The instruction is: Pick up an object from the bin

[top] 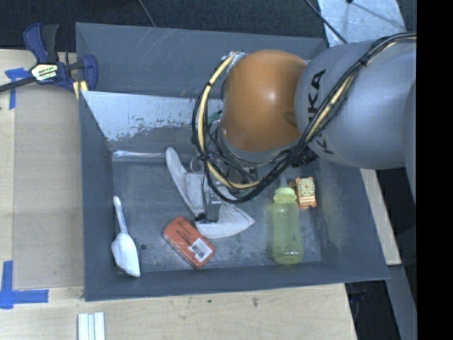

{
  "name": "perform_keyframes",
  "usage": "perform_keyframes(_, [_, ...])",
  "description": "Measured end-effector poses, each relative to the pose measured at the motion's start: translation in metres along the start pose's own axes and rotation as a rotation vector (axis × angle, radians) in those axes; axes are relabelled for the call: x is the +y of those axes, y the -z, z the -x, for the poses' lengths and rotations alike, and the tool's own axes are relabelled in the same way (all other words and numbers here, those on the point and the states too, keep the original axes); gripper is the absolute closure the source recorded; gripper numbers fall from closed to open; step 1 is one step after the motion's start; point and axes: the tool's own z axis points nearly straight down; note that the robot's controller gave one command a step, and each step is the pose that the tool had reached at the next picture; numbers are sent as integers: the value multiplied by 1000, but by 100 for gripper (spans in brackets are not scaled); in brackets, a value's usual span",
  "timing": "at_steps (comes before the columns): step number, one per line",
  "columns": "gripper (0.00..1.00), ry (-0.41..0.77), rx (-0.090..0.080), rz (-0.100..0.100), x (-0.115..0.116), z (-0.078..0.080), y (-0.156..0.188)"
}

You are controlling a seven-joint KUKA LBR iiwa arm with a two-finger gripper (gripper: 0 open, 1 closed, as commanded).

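Camera view: pincer [211,214] low in the bin's [95,190] middle.
Over white plastic pieces [230,224], beside an orange packet [188,241]; grip state cannot be told.

Dark floor [212,2], thin black cable [147,11] crossing it.

A white plastic spoon [125,243] lies toward eight o'clock, its bowl at six o'clock of its handle. A pale green bottle [285,229] lies toward four o'clock, cap pointing to twelve. A small yellow-orange block [305,191] sits just beside the cap, at two o'clock.
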Motion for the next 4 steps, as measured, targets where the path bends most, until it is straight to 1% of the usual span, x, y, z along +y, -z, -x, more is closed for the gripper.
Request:
perform_keyframes(1, [0, -2, -8, 1, -1, 2, 5])
perform_keyframes(2, [0, 29, -15, 2, -30, 15, -34])
perform_keyframes(3, [0, 0, -3, -2, -54, 16, -71])
perform_keyframes(4, [100, -62, -13, 1, -80, 66, -98])
